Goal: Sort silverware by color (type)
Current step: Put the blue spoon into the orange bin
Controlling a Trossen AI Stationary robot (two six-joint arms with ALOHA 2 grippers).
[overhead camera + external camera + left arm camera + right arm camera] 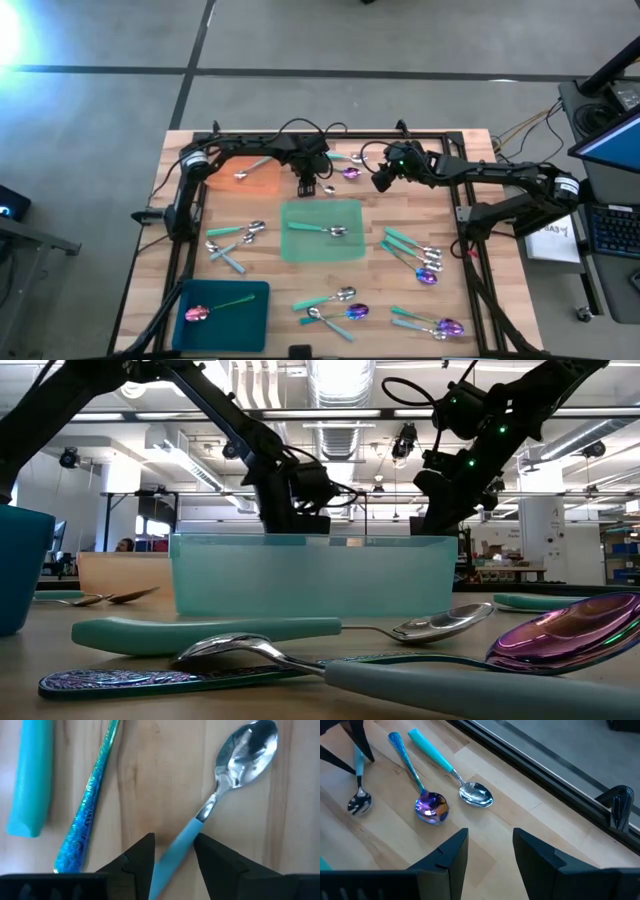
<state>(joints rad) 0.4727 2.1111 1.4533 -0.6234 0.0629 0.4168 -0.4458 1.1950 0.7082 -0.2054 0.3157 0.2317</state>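
Note:
My left gripper is low over the table's far middle, open, its fingers on either side of the teal handle of a silver-headed spoon that lies flat on the wood. An iridescent-handled spoon and a teal handle lie beside it. My right gripper hovers open and empty to the right, near a purple-headed spoon and a silver-headed, teal-handled spoon. An orange bin holds a silver spoon, a green bin a spoon, and a teal bin a purple-headed spoon. My left gripper's fingers point down and stand across the spoon's teal handle, about halfway along it. The handle runs slantwise through the gap, close to both fingers. I cannot tell whether they touch it. The spoon lies on the table.
Several more spoons lie in loose groups at the table's left, right and near side. A black frame rail runs along the far edge. The bare wood between the green bin and the right group is free.

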